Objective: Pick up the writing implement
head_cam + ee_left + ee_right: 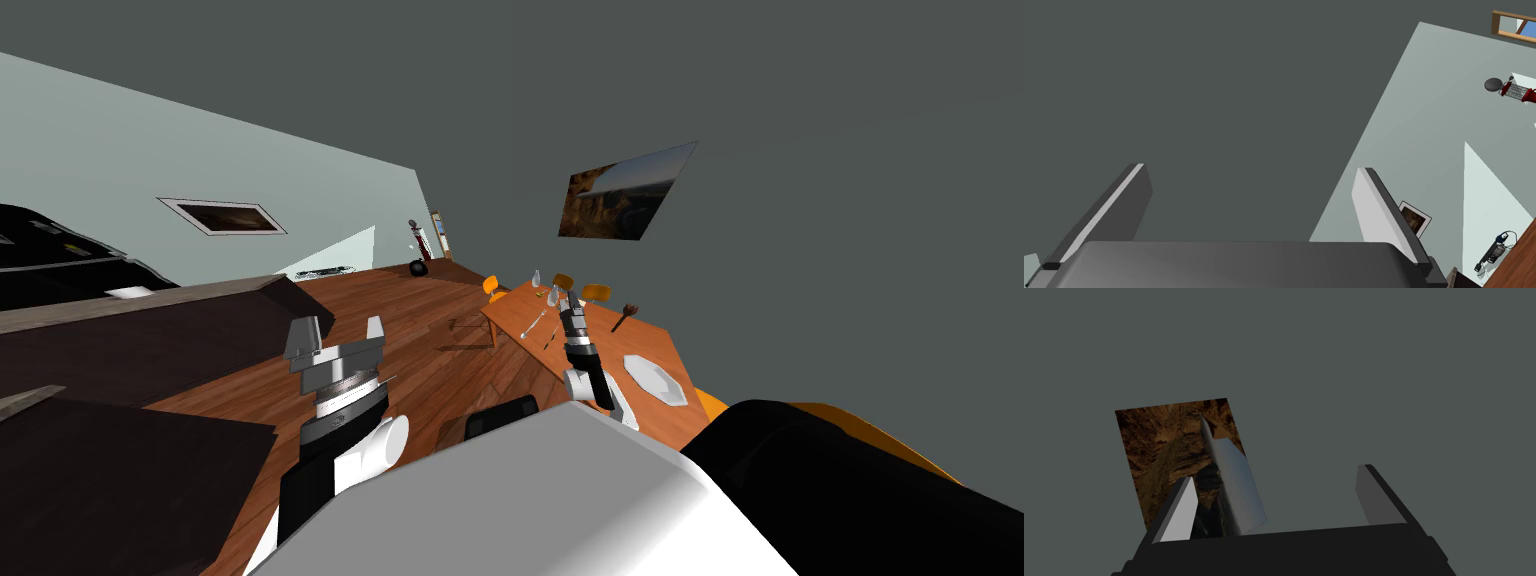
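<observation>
**A:** Writing implement (549,337), where is it?

**B:** On the orange-brown table (600,345). It is a thin dark stick lying flat, too small to say whether pen or pencil.

**A:** What lies around it?

**B:** A slim silvery utensil (534,323) is just beside it. Clear glasses (537,279) stand at the table's far end, a brown spoon-like thing (626,315) is off to one side, and a white plate (655,380) sits nearer the robot. Orange chairs (597,293) stand behind the table.

**A:** And the robot's right gripper (566,297)?

**B:** It reaches out over the table, close by the stick. Its fingers (1183,508) stand wide apart and hold nothing.

**A:** The left gripper (340,328)?

**B:** It is raised over the wooden floor (430,340), beside a dark counter (150,335) and well apart from the table. Its fingers (1381,215) are likewise spread and empty.
</observation>
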### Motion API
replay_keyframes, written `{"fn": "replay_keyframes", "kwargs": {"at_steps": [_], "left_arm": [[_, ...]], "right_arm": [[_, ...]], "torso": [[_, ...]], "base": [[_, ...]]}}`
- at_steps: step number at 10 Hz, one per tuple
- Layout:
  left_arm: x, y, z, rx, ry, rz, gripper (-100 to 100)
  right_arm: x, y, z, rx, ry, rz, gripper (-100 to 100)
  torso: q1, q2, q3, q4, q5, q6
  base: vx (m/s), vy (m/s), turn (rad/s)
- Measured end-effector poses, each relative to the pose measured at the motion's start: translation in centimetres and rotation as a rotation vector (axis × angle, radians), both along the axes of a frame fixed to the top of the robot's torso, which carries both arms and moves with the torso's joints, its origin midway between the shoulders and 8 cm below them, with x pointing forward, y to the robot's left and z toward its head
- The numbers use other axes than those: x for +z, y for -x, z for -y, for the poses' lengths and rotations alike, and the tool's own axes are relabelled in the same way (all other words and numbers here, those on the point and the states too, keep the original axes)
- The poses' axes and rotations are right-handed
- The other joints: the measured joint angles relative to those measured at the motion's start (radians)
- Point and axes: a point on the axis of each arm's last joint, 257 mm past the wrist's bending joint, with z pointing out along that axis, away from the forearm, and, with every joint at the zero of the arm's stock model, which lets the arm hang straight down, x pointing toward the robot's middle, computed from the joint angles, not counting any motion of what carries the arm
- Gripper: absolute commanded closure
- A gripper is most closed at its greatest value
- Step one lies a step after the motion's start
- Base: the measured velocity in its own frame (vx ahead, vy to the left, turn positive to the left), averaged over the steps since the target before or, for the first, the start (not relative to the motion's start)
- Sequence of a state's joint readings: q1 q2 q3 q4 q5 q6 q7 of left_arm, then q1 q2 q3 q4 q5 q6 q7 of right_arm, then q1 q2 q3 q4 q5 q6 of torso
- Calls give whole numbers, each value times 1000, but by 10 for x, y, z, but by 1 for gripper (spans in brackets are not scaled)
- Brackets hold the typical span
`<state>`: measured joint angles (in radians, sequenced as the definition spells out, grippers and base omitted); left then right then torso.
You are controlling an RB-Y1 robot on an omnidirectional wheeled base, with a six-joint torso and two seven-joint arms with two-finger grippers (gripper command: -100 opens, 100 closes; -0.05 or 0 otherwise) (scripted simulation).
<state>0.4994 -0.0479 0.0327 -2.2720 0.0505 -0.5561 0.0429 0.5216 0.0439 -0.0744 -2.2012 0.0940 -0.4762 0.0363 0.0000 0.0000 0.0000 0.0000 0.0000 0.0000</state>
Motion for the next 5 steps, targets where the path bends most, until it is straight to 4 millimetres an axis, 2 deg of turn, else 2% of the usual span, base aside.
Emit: {"fn": "replay_keyframes", "kwargs": {"at_steps": [5], "left_arm": [[0,0,0,0,0,0,0]], "right_arm": [[-20,-12,-3,45,101,-88,-100]], "torso": [[0,0,0,0,0,0]], "base": [[-4,11,38]]}}
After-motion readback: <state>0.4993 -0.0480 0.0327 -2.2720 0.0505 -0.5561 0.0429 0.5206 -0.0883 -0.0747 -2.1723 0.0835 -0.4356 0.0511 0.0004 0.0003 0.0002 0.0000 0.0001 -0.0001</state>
